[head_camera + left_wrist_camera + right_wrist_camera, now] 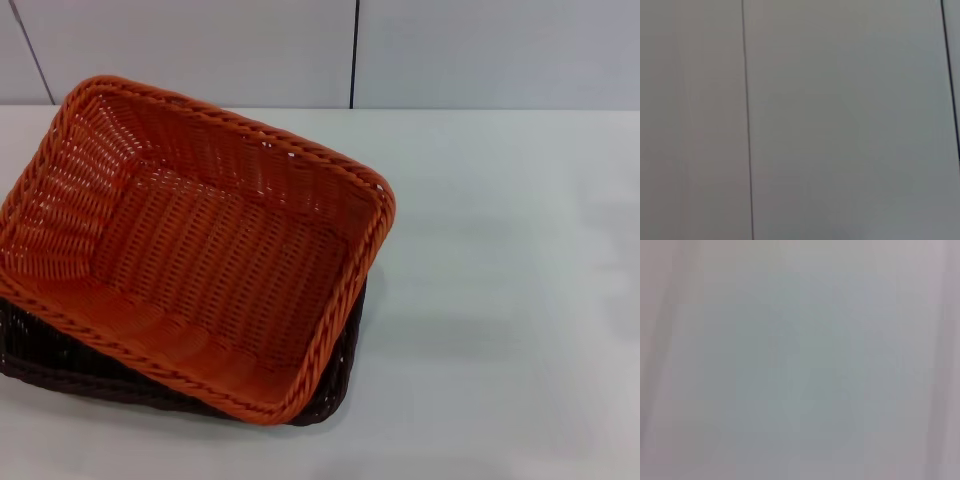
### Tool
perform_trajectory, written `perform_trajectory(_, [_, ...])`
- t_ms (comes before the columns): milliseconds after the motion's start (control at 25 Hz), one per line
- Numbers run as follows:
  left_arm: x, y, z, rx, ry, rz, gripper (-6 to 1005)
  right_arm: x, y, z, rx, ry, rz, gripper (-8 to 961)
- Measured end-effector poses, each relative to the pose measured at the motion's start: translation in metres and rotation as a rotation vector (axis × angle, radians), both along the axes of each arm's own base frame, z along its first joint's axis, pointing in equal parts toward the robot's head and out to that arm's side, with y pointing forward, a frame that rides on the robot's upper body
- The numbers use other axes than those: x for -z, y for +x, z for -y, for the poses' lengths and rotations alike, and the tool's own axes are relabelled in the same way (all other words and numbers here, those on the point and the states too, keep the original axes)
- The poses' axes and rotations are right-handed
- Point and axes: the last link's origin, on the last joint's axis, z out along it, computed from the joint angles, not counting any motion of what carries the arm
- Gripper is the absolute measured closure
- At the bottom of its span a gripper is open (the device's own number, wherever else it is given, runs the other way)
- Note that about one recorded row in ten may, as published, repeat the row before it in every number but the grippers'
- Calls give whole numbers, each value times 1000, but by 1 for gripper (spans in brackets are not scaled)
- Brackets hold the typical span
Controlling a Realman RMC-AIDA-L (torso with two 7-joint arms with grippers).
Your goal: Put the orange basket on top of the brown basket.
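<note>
The orange basket (200, 240) sits nested on top of the brown basket (45, 350) on the left half of the white table in the head view. The orange one is turned a little, so its rim overhangs. Only the brown basket's near side and right corner (340, 370) show beneath it. Neither gripper shows in any view. The left wrist view shows only pale wall panels with dark seams. The right wrist view shows only a blank pale surface.
The white table (500, 300) stretches to the right of the baskets. A panelled wall (450, 50) with a dark vertical seam (353, 50) runs behind the table's far edge.
</note>
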Motion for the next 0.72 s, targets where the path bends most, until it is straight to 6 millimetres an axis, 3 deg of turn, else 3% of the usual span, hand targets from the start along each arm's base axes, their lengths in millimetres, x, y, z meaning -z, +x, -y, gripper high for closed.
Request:
perform_trajectory(120, [-1,-1,0,-2,12,17,276,9,47,12,88,40,-55,323])
perform_trajectory(240, [-3,-4,0,-3,24,42,276,21,69,18,126,36,-91,323])
perform_trajectory(720, [-5,-8,1,-19,23,31,277,38,77,16,138,5,-92,323])
